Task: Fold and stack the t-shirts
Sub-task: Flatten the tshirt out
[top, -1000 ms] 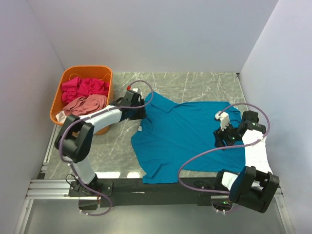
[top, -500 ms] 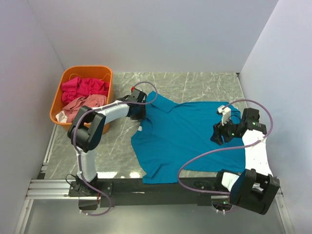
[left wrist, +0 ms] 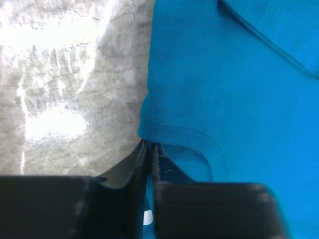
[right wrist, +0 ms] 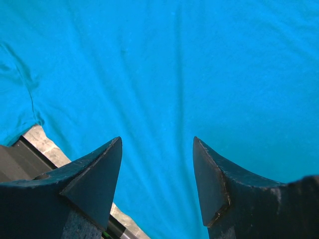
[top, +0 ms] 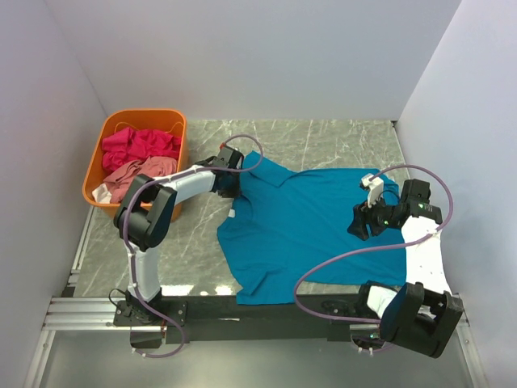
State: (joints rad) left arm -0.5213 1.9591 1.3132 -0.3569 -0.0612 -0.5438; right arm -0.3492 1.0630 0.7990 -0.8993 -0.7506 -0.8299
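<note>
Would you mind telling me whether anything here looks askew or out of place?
The teal t-shirt lies skewed on the table, collar toward the far left. Its near corner reaches past the table's front edge onto the black rail. Nothing else stands out.

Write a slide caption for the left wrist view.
Left gripper pinched shut on a hemmed edge of the teal t-shirt, beside the bare marble table.
</note>
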